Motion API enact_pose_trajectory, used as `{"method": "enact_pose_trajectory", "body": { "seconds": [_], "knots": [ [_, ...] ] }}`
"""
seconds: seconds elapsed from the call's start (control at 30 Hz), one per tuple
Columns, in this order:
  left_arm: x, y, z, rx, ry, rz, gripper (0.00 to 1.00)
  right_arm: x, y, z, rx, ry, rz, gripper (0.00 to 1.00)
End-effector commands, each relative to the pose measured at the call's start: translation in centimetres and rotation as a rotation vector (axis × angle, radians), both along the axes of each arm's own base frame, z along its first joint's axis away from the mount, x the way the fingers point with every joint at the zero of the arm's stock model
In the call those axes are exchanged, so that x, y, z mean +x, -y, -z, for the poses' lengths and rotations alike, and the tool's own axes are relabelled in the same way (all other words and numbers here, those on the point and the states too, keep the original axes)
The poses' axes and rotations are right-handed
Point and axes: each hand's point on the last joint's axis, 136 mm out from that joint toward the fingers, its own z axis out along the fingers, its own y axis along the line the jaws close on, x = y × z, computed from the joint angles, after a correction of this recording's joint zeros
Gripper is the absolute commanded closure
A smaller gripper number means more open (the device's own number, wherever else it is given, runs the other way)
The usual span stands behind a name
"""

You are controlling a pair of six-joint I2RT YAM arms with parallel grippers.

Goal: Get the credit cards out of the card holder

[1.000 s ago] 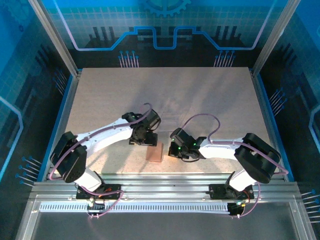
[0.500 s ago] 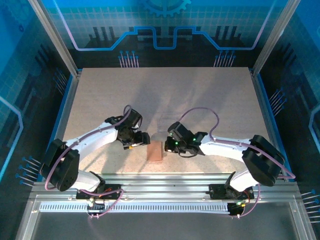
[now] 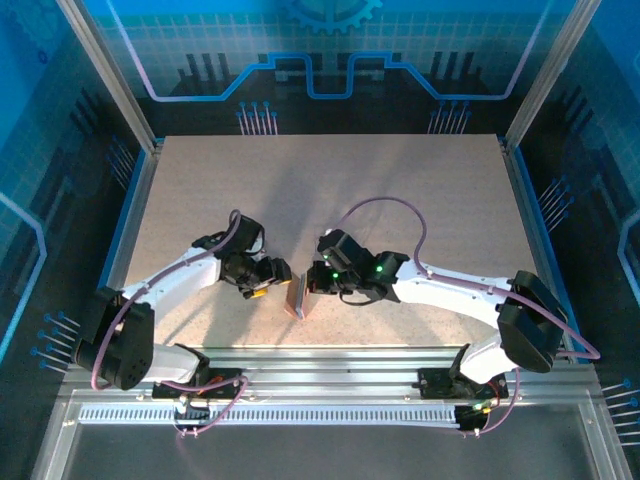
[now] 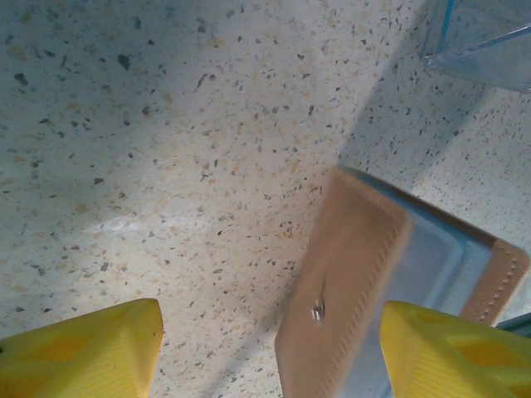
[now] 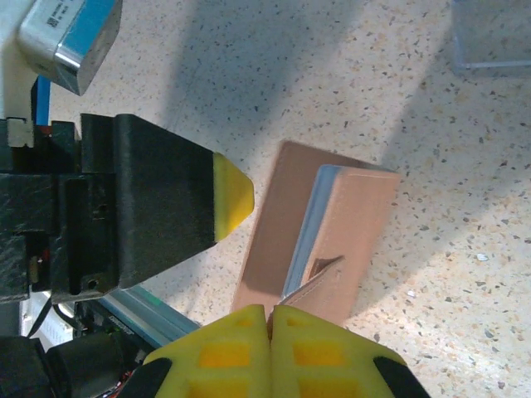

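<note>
The tan-brown card holder [image 3: 296,299] stands tilted up on one long edge near the table's front. My right gripper [image 5: 270,344] is shut on a strap of the card holder [image 5: 358,217], and its pale blue inner edge shows. My left gripper [image 4: 272,355] is open; its yellow fingers [image 4: 83,352] are beside the card holder [image 4: 357,249], and the snap dot faces the camera. From above, the left gripper [image 3: 281,278] is just left of the holder and the right gripper [image 3: 309,287] just right of it. The credit cards are hidden.
A clear plastic box [image 4: 485,41] sits on the speckled table [image 3: 330,180] just beyond the holder, its corner in the right wrist view too [image 5: 494,33]. The table's metal front rail [image 3: 330,360] runs close in front of the holder.
Both grippers have moved left and closed in on the card holder. The right one has taken its strap and tipped it up from lying flat. The left jaws have narrowed slightly.
</note>
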Motion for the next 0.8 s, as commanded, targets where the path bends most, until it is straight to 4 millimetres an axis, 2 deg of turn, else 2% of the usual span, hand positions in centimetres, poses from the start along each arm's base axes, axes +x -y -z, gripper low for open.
{"method": "enact_pose_trajectory", "body": {
  "seconds": [0.0, 0.2, 0.37, 0.5, 0.67, 0.77],
  "knots": [
    [-0.2, 0.0, -0.9, -0.042, 0.023, 0.019, 0.3, 0.0, -0.6, -1.1, -0.006, 0.026, -0.019, 1.0],
    [-0.2, -0.2, -1.2, -0.05, 0.027, 0.011, 0.32, 0.0, -1.3, -1.4, 0.003, 0.028, -0.037, 1.0],
    [-0.1, 0.5, -1.3, -0.09, 0.02, 0.027, 0.37, -0.1, -0.8, -1.5, -0.025, 0.035, -0.043, 1.0],
    [0.1, 1.8, -1.4, -0.161, 0.013, 0.049, 0.45, -0.3, 1.0, -1.0, -0.06, 0.031, -0.015, 1.0],
    [0.6, 3.9, -2.0, -0.249, 0.013, 0.079, 0.62, -0.1, 4.1, 0.2, -0.086, 0.012, 0.039, 1.0],
    [0.8, 5.2, -2.2, -0.274, 0.009, 0.101, 0.67, 0.2, 5.9, 0.7, -0.088, 0.0, 0.069, 1.0]
  ]
}}
